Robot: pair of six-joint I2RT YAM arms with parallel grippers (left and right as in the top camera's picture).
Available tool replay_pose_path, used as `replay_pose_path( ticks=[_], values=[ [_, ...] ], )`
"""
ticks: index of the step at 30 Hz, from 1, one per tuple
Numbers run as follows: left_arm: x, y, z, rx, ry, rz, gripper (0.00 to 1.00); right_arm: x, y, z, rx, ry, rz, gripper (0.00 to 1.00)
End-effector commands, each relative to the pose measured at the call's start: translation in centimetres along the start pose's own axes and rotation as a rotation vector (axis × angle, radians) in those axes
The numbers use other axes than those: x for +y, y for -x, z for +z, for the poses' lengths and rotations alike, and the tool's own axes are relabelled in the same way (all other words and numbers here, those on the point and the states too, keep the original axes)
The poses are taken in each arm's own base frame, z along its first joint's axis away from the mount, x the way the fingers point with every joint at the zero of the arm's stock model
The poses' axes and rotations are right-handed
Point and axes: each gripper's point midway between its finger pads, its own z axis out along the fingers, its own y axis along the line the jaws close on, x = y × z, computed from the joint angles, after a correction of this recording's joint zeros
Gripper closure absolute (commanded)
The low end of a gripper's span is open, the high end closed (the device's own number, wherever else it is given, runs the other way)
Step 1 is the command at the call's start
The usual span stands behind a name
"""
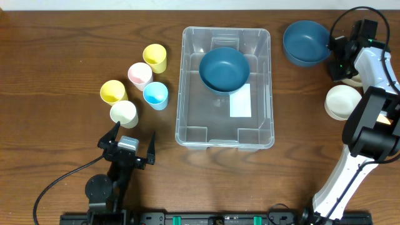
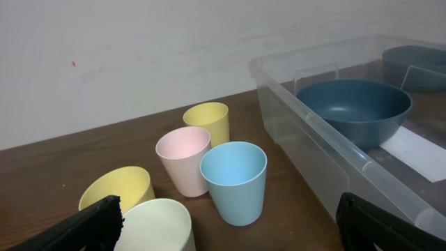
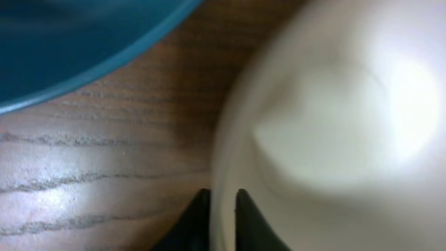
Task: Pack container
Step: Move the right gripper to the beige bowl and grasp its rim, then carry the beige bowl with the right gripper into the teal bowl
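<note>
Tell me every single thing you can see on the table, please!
container: one, clear, middle of the table.
dark blue bowls: two, one inside the container, one outside at its far right.
cups: five, two yellow, pink, light blue, cream, clustered left of the container.
cream bowls: one at the right edge, apparently another mostly hidden under the arm.
table: one, brown wood.
left gripper: one, black, open, near the cups.
right gripper: one, black, fingers pinching a cream bowl's rim.
</note>
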Motion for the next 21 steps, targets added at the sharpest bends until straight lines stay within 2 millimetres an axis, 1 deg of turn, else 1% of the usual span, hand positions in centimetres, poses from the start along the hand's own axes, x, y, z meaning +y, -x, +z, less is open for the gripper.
replay_pose_path(
  ticks=[1,3,6,8,11,13,14,15,17,19,20,21],
  values=[
    [-0.2,-1.6,0.1,0.045,-0.009,0.000,0.02,-0.9,-0.7,0.8,0.033,-0.039,0.030,0.99],
    [-0.2,-1.6,0.1,0.045,-0.009,0.000,0.02,-1.9,-0.5,0.5,0.032,-0.081,0.061,0.99],
    [-0.2,-1.6,0.1,0.045,-0.009,0.000,0.02,-3.1,0.6,-0.5,0.001,-0.109,0.085,0.99],
    [-0.2,-1.6,0.1,0.045,-0.009,0.000,0.02,-3.9,1.7,-1.7,-0.028,-0.124,0.111,0.99],
    [-0.2,-1.6,0.1,0.045,-0.009,0.000,0.02,-5.5,3.7,-4.4,-0.084,-0.151,0.161,0.99],
    [-0.2,-1.6,0.1,0.045,-0.009,0.000,0.02,-6.7,5.3,-7.3,-0.138,-0.173,0.198,0.99],
    [-0.2,-1.6,0.1,0.045,-0.009,0.000,0.02,-7.2,6.4,-9.2,-0.175,-0.176,0.209,0.99],
    [-0.2,-1.6,0.1,0.045,-0.009,0.000,0.02,-7.3,7.0,-10.4,-0.199,-0.171,0.212,0.99],
    [-0.2,-1.6,0.1,0.045,-0.009,0.000,0.02,-7.0,9.1,-14.3,-0.289,-0.134,0.231,0.99],
    [-0.2,-1.6,0.1,0.045,-0.009,0.000,0.02,-5.3,11.3,-18.6,-0.403,-0.048,0.230,0.99],
    [-0.2,-1.6,0.1,0.045,-0.009,0.000,0.02,-4.0,12.4,-20.6,-0.457,0.006,0.209,0.99],
    [-0.2,-1.6,0.1,0.045,-0.009,0.000,0.02,-2.1,13.4,-22.9,-0.515,0.070,0.175,0.99]
  ],
)
